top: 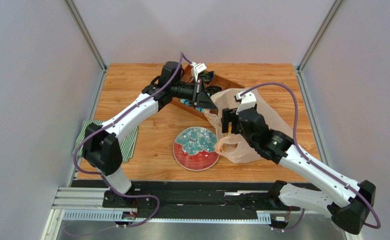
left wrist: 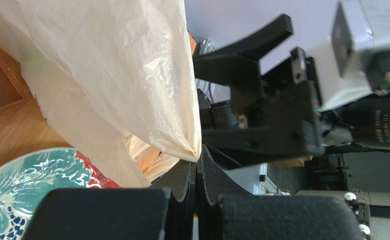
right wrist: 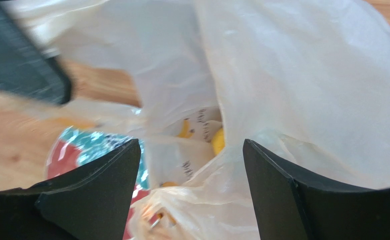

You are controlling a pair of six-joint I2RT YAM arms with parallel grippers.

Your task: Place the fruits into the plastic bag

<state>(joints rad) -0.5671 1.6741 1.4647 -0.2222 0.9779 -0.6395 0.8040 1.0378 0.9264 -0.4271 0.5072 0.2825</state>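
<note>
1. The left arm is stretching forward and to the right across the wooden table (top: pixel 131 85). Its left gripper (left wrist: pixel 197 162) is pinching the rim of the thin, translucent pinkish-white plastic bag (top: pixel 232 97) — jaws pressed together on the film.
2. The right arm is bending in from the near right, with the right gripper (right wrist: pixel 189 150) hanging over the bag's mouth — jaws wide apart, clasping nothing.
3. The bag is lying just right of the round red-rimmed plate (top: pixel 197 162) with a teal leaf pattern, and yellow fruits (right wrist: pixel 217 140) are showing inside it.
4. A brown wooden compartment tray (top: pixel 222 80) is sitting behind the bag.
</note>
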